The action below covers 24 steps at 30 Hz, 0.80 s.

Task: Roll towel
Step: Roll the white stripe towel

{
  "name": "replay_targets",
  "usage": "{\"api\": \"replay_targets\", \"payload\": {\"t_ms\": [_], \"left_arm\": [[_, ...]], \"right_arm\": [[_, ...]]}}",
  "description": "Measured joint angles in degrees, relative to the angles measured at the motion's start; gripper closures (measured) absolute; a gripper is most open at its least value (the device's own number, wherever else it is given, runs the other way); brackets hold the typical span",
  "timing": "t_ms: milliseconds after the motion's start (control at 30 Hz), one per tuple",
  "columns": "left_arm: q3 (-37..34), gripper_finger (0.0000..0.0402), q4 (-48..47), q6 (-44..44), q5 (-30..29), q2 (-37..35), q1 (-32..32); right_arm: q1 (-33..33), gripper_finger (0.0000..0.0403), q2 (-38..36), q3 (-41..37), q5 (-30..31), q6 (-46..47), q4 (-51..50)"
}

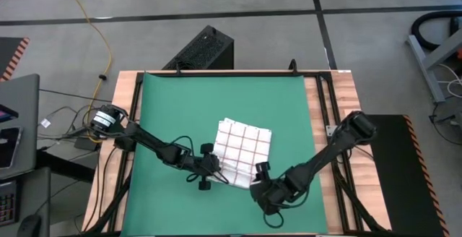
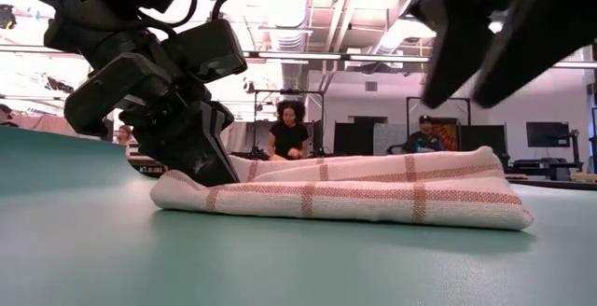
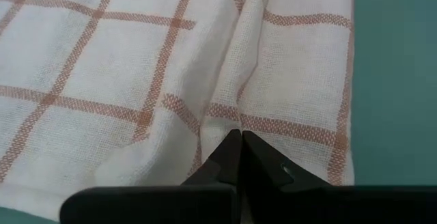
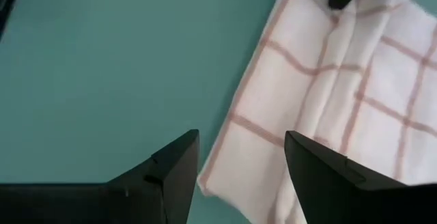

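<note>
The towel point(image 1: 243, 149) lies part-folded on the green mat point(image 1: 173, 107), mid-counter. Your left pincer point(image 3: 240, 136) is pinched shut on a fold at the near edge (keep that pinch low). Your right pincer point(image 4: 240, 157) hangs wide and empty just off the towel's corner; bring it onto that same edge before turning it over evenly.

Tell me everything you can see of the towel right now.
The towel is thin white woven cloth with a red windowpane grid. It lies on the green mat, folded over into a low, soft bundle with creased layers, not yet a tight roll. The left gripper, shut, presses its tips onto one edge. The right gripper hangs open just off the opposite edge, not touching it.
</note>
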Motion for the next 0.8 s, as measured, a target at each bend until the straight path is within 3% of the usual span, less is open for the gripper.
{"api": "replay_targets", "payload": {"t_ms": [367, 567, 667, 800], "left_arm": [[0.0, 0.0401, -0.2, -2.4, 0.3, 0.0, 0.0], [0.0, 0.0401, -0.3, -2.4, 0.5, 0.0, 0.0], [0.0, 0.0401, -0.5, -2.4, 1.9, 0.0, 0.0], [0.0, 0.0401, -0.6, -2.3, 2.9, 0.0, 0.0]], "right_arm": [[-0.5, 0.0166, 9.1, 0.0, 1.1, 2.8, -1.2], [-0.3, 0.0172, 10.0, 0.2, 1.5, 5.9, -2.1], [-0.4, 0.02, 10.1, 0.2, 2.3, 10.0, -4.6], [-1.0, 0.0269, 10.5, 0.2, 2.6, 16.0, -8.2]]}}
